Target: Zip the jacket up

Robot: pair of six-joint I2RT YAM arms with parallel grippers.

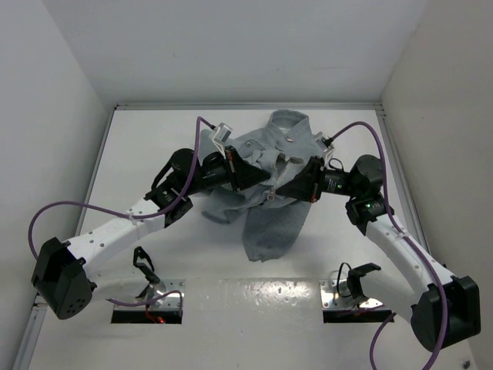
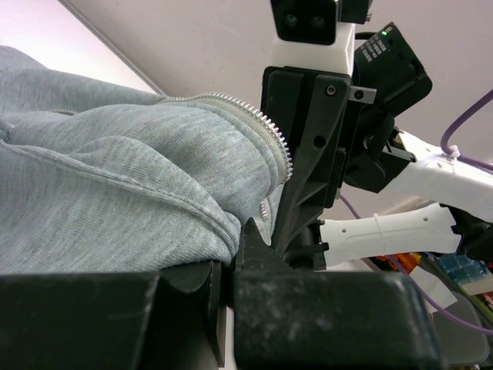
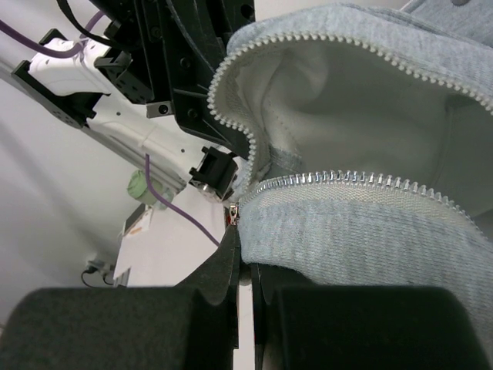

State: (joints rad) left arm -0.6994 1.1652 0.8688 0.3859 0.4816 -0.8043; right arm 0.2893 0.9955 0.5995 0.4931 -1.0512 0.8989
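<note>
White table (image 1: 231,308) enclosed by plain white walls (image 1: 231,46).

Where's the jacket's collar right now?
Top view: the collar lies at the jacket's far end, centre, beyond the left gripper and right gripper.

White bench (image 1: 154,146) shut in on three sides; a plain white left wall (image 1: 54,108), back wall (image 1: 246,46) and right wall (image 1: 447,100) rise from its edges; a thin seam (image 1: 246,105) marks where bench meets back wall; soft, even light, with a glossy sheen (image 1: 254,297) near the bench's front edge
</note>
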